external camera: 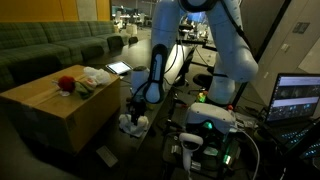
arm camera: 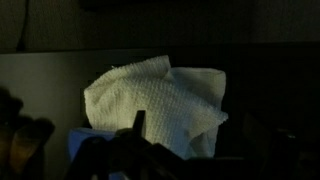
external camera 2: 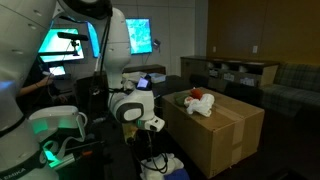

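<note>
My gripper [external camera: 137, 108] hangs low beside a cardboard box [external camera: 55, 105], just above a white crumpled cloth towel [external camera: 134, 125]. In the wrist view the towel [arm camera: 160, 95] fills the middle, with something blue at its edge. One dark finger of the gripper [arm camera: 160, 138] shows in front of the towel; the rest is dim in shadow, but the gripper is open. In an exterior view the gripper [external camera 2: 152, 127] is above the towel [external camera 2: 160, 165].
The cardboard box [external camera 2: 235, 130] carries a red and white soft object [external camera 2: 200, 101], which also shows in an exterior view [external camera: 68, 84]. A laptop [external camera: 298, 98] stands by the robot base. Sofas line the back. Cables lie on the floor.
</note>
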Controlling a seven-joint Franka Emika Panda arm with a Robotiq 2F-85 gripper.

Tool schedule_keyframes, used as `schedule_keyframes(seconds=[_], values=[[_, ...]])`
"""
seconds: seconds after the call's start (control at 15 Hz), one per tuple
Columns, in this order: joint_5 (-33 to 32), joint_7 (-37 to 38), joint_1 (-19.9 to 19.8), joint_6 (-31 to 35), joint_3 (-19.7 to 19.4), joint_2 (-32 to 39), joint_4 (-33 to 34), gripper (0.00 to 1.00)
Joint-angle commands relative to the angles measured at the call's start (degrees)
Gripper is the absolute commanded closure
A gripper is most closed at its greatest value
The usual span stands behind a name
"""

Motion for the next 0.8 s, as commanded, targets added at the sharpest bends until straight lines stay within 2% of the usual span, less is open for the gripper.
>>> schedule_keyframes(seconds=[0.0,0.27,0.73], values=[[1.96,-0.24,-0.94,1.54,2.12,1.54,-0.37,0.00],[2.54,0.21,-0.03,3.36,2.26,3.89,0.01,0.00],[2.41,-1.62,-3.29,6.82,5.97,6.63,-0.02,0.00]])
